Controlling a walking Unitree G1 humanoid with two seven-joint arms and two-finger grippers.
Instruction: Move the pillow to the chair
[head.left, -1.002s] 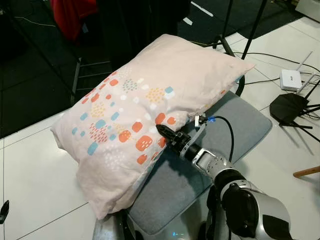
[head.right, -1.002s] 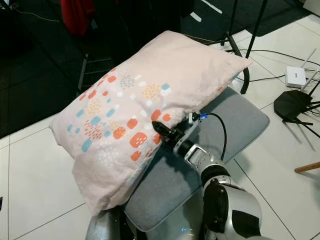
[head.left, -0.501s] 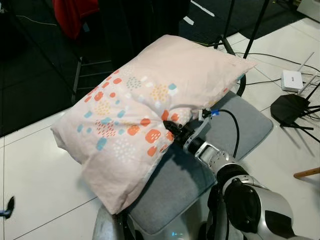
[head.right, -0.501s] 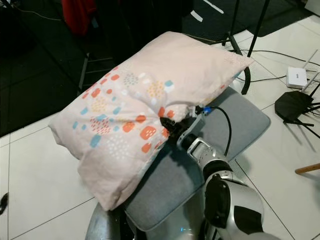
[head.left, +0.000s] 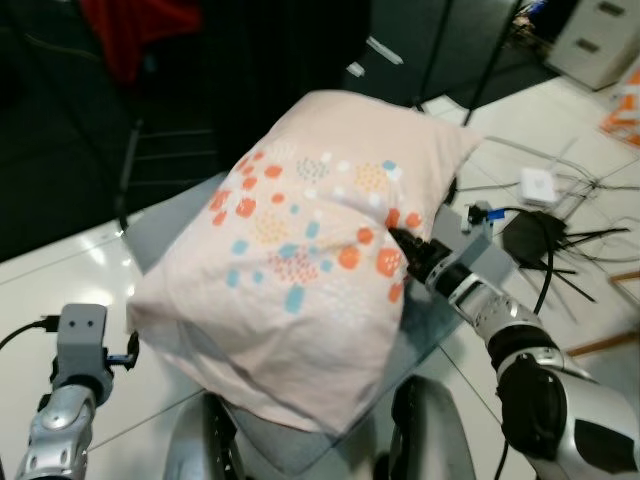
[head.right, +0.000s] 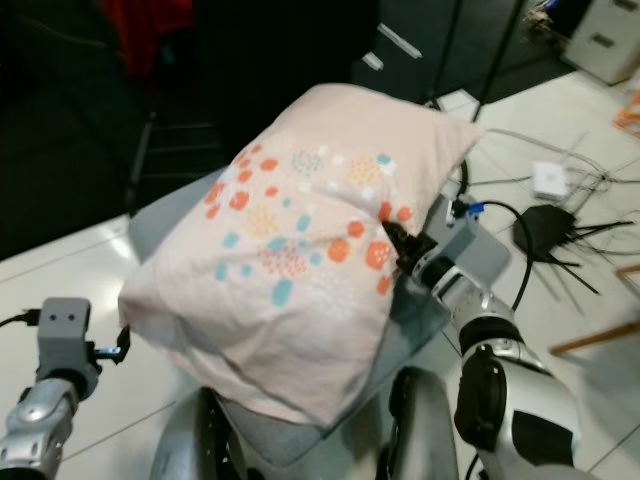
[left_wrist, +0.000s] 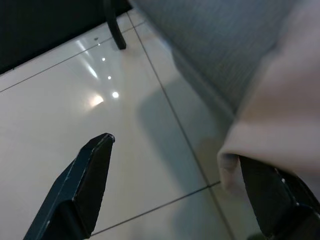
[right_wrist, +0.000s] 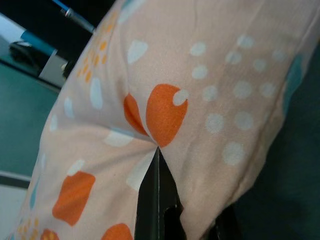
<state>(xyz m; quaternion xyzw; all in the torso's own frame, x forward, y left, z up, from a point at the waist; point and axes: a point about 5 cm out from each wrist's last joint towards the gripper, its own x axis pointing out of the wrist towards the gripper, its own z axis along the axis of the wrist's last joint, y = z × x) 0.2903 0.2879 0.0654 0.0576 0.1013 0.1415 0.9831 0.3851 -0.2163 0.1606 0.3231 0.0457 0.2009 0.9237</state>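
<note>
The pillow (head.left: 310, 250) now lies more squarely over the chair (head.right: 160, 215) than a second ago: then it hung off the left side of the grey seat with its near corner drooping toward the floor, and now most of its bulk covers the cushion, with only grey slivers of the seat showing at the far left edge and beside the right arm. The camera has also swung, so part of the apparent shift is the view, not the pillow. The right gripper (head.left: 400, 240) stays clamped on a pinch of the pillowcase at the pillow's right side; the right wrist view shows its black fingers (right_wrist: 156, 200) closed together with the fabric gathered into a fold at their tips. The left gripper (left_wrist: 175, 185) has come up beside the pillow's lower left corner; its fingers (left_wrist: 85, 185) stand spread wide, with white floor tile between them and the pillow's corner just touching the far finger, so it holds nothing. The move looks nearly done, since the pillow rests on the seat. What seems left is to let go on the right and perhaps nudge the left corner inward, because that near corner overhangs the seat edge and could pull the pillow off. On the floor to the right, a black router (head.right: 550, 225) and cables (head.right: 590, 235) lie well apart from the chair.
</note>
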